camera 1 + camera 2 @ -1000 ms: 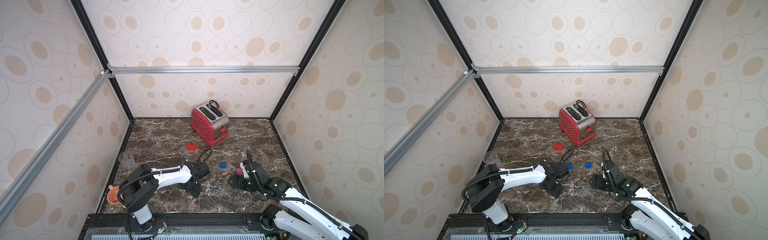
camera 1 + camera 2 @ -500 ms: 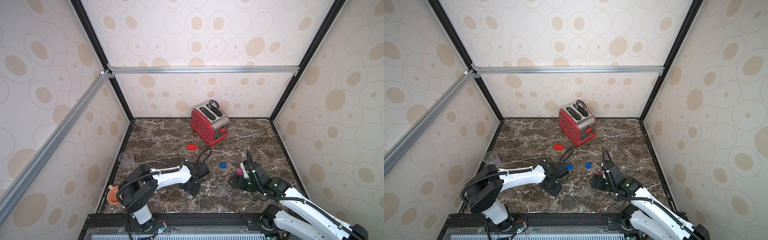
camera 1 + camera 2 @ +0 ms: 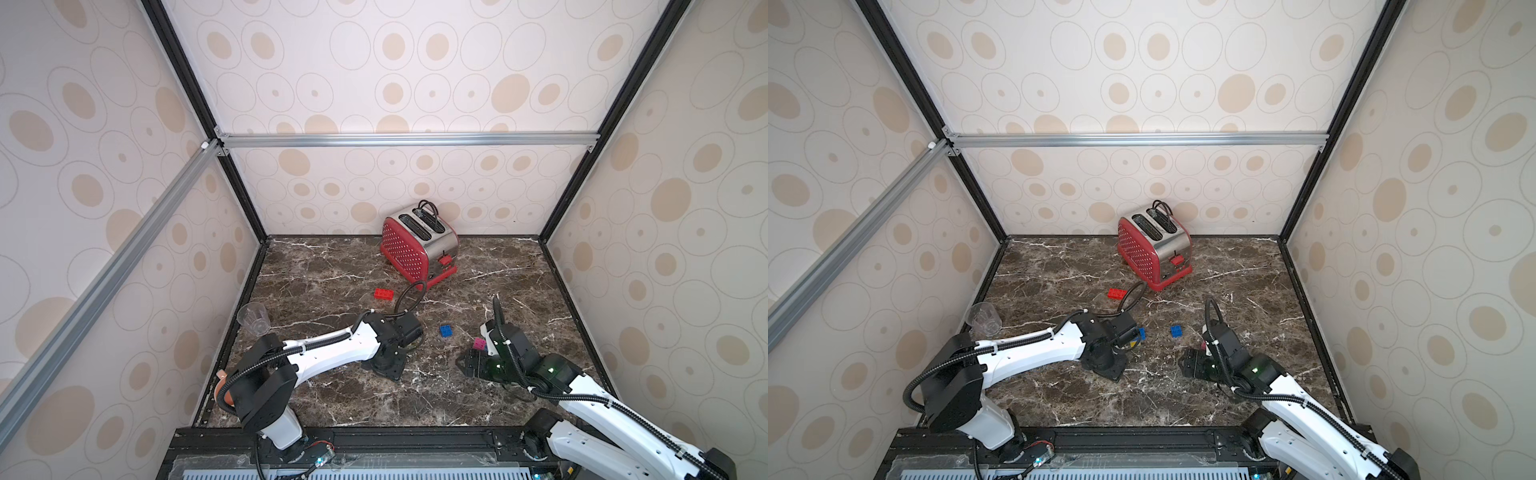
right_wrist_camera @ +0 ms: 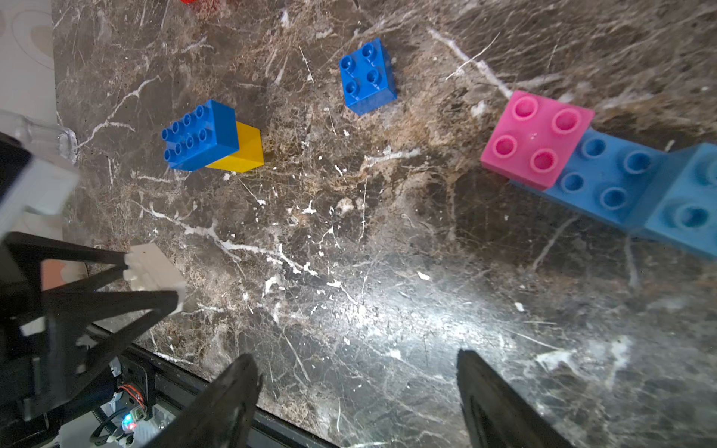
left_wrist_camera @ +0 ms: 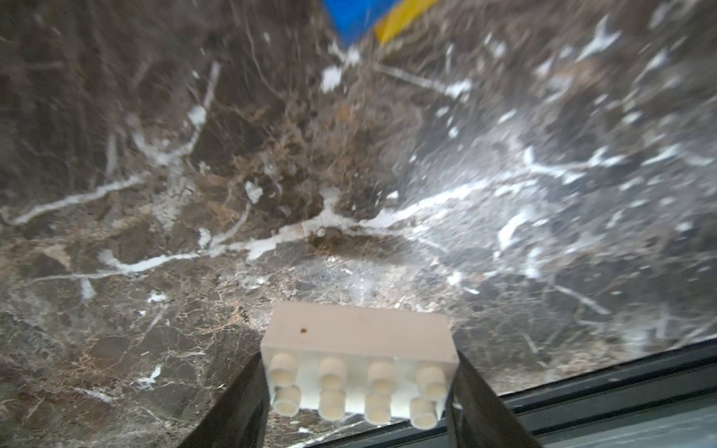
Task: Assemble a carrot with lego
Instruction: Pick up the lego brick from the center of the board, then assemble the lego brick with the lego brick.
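Since these bricks look light, stiff and smooth-walled, a firm pinch on two flat opposite walls should hold one. A grip on the studs or corners would likely let it twist or slip.

At the left edge of the table (image 3: 332, 266) stands a clear cup (image 3: 254, 318), which is no part of the job. Next comes the left hand (image 5: 359, 366), clenched on the white brick (image 5: 357, 339) across its two short ends, with the studs facing back toward the wrist. I cannot tell whether that brick rests on the table or is just off it.

Just beyond, a little farther from the robot, a blue brick (image 4: 201, 134) is joined to a yellow brick (image 4: 242, 149). The pair seems to lie on its side and is likely the tapered tip of the build. Well beyond, toward the toaster (image 3: 417, 245), sits the red brick (image 3: 383, 293).

To the right, a small blue brick (image 4: 366, 75) lies alone with its studs up. Further right, a pink brick (image 4: 537, 137) sits on one end of a long blue brick (image 4: 605, 182), with a paler blue brick (image 4: 690, 201) at the other end. The right hand (image 4: 357, 372) hangs near that piece, released and empty, its fingers spread above bare table.
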Robot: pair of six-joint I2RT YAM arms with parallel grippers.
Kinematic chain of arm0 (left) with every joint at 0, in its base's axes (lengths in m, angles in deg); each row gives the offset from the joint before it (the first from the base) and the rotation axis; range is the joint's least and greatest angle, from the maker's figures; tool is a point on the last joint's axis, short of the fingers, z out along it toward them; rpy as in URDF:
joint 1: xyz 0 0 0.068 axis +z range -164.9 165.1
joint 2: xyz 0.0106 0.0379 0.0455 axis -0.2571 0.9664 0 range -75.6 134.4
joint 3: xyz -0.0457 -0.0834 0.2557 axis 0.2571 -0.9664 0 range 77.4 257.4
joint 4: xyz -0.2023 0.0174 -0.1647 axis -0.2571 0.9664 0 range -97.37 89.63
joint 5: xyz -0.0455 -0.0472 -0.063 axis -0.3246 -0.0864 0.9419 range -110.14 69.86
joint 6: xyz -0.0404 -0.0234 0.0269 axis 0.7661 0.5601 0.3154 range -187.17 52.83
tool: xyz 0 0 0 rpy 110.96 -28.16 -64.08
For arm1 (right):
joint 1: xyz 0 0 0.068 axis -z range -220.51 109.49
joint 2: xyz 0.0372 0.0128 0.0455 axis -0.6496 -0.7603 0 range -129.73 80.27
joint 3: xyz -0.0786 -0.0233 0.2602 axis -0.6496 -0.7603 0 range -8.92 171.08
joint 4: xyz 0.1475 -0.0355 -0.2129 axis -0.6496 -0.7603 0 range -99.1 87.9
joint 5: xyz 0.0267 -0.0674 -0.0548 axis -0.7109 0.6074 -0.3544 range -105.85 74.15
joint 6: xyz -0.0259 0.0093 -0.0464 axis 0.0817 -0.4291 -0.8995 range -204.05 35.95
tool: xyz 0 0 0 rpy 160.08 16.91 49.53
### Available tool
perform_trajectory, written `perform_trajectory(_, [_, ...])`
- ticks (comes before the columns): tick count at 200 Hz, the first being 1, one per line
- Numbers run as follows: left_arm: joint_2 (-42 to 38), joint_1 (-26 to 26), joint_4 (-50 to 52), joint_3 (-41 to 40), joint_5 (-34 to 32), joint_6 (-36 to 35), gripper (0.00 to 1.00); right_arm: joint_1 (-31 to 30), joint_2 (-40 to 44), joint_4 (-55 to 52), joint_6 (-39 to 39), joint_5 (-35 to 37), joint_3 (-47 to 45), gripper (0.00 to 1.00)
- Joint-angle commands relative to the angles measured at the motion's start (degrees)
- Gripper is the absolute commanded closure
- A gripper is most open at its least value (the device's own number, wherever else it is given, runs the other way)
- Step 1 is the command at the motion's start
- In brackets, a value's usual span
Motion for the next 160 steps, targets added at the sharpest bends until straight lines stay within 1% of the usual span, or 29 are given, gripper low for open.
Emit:
perform_trajectory(1, [-0.77, -0.24, 6.37, 5.53, -2.79, 6.85, 0.47, 0.26, 0.78, -0.11, 0.46, 0.82, 0.27, 0.17])
perform_trajectory(29, [1.39, -0.19, 8.07, 11.52, -4.16, 12.29, 0.49, 0.29, 1.59, 0.36, 0.62, 1.29, -0.22, 0.17])
perform_trajectory(58, [6.47, -0.15, 8.27, 17.76, -3.62, 17.91, 0.51, 0.27, 1.84, 0.79, 0.82, 1.55, -0.6, 0.17])
perform_trajectory(85, [10.86, 0.05, 8.77, 23.71, -3.92, 21.63, 0.52, 0.32, 1.83, 0.97, 0.9, 1.63, -0.8, 0.17])
perform_trajectory(114, [14.6, 0.7, 12.12, 29.67, -7.55, 25.25, 0.54, 0.3, 2.31, 0.87, 0.99, 2.24, -0.96, 0.17])
perform_trajectory(127, [15.42, 1.31, 12.49, 30.7, -8.58, 26.9, 0.55, 0.27, 2.27, 0.9, 1.01, 2.27, -0.95, 0.17])
perform_trajectory(160, [16.95, 3.72, 12.01, 31.3, -7.39, 28.95, 0.56, 0.26, 1.6, 1.54, 0.71, 2.07, -1.04, 0.17])
